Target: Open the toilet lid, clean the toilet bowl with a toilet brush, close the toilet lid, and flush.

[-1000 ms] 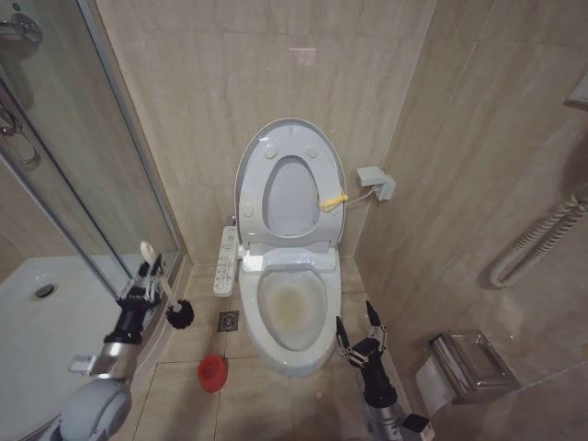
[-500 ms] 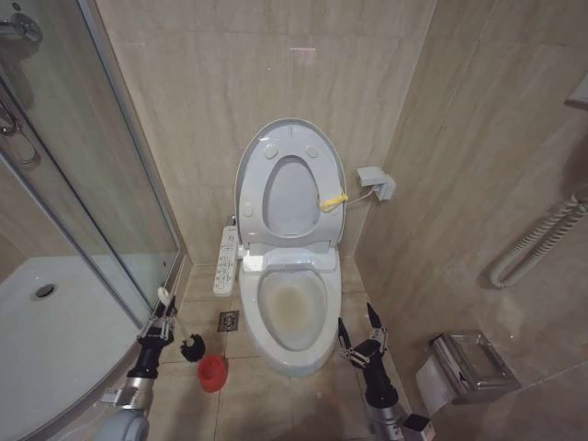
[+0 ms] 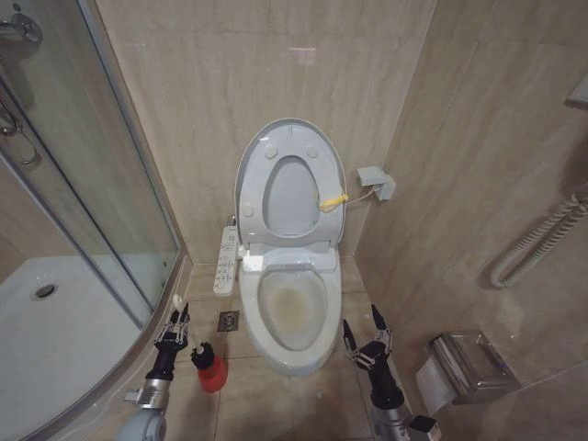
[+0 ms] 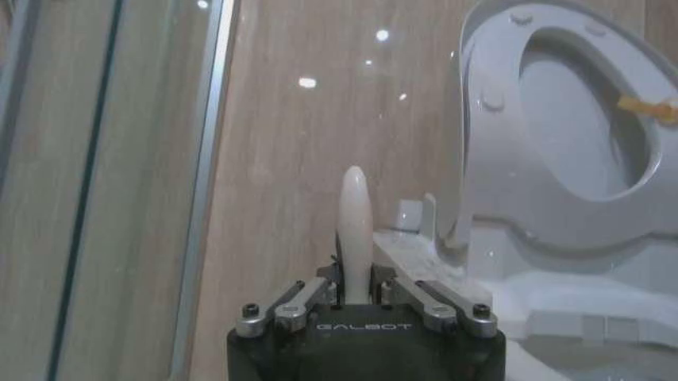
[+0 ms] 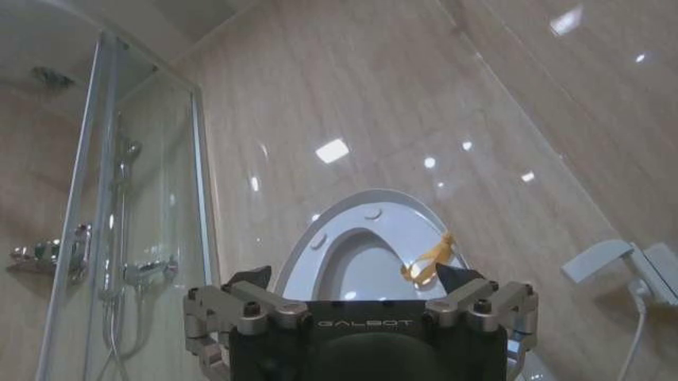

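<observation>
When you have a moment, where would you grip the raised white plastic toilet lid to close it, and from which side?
Probably at the free top rim of the white plastic toilet lid, coming from the front: it stands upright against the wall, hinged at its base, with the ring seat folded against it. The right end effector waits open beside the bowl.

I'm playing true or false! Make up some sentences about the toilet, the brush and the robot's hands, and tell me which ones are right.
1. The toilet lid is standing open. True.
2. The left gripper holds the toilet brush. True.
3. The brush head is inside the toilet bowl. False: it sits at the red cup holder on the floor.
4. The right gripper is squeezing the lid. False: it is open and empty, beside the bowl.
5. The bowl looks yellowish inside. True.
</observation>
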Available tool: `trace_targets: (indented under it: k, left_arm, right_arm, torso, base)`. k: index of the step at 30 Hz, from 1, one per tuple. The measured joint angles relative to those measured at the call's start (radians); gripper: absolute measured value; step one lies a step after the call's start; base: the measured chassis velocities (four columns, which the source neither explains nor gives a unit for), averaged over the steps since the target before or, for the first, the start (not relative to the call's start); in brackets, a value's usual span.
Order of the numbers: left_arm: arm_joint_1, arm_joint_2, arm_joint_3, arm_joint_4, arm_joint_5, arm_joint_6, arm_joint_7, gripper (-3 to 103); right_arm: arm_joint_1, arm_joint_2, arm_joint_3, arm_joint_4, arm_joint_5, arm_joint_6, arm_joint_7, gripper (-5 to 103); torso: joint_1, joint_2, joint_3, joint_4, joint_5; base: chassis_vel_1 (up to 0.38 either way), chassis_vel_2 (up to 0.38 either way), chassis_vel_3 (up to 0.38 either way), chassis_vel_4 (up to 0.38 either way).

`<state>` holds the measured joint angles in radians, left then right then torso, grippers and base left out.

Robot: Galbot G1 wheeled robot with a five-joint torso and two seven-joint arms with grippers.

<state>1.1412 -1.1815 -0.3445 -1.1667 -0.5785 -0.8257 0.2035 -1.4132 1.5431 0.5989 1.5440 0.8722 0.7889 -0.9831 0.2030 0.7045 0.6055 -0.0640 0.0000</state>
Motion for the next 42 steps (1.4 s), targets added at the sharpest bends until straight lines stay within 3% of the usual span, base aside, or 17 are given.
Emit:
trace_targets:
  k: [5,14,42]
  left_arm:
    - [-0.054,-0.053,-0.014,0.102,0.055,0.001,-0.015,18]
    - [-0.096,-0.083,-0.031,0.216,0.112,0.004,-0.056,18]
    - [-0.112,-0.13,-0.069,0.266,0.15,0.006,-0.064,18]
  right_arm:
    - [0.009,-0.004,-0.002,-0.014,0.002,0.0,0.0,100]
    - [0.021,-0.011,-0.006,-0.033,0.012,0.0,0.0,100]
    - [0.022,-0.046,-0.014,-0.057,0.06,0.006,-0.029,100]
  torso:
    - [0.0,0.0,0.0,-0.0003,0.0]
    - [0.0,0.0,0.0,0.0001,-0.0001]
    - [0.0,0.0,0.0,0.0002,0.0001]
  base:
    - [0.0,0.0,0.0,0.0]
    - [0.0,0.0,0.0,0.0]
    - [0.0,0.0,0.0,0.0]
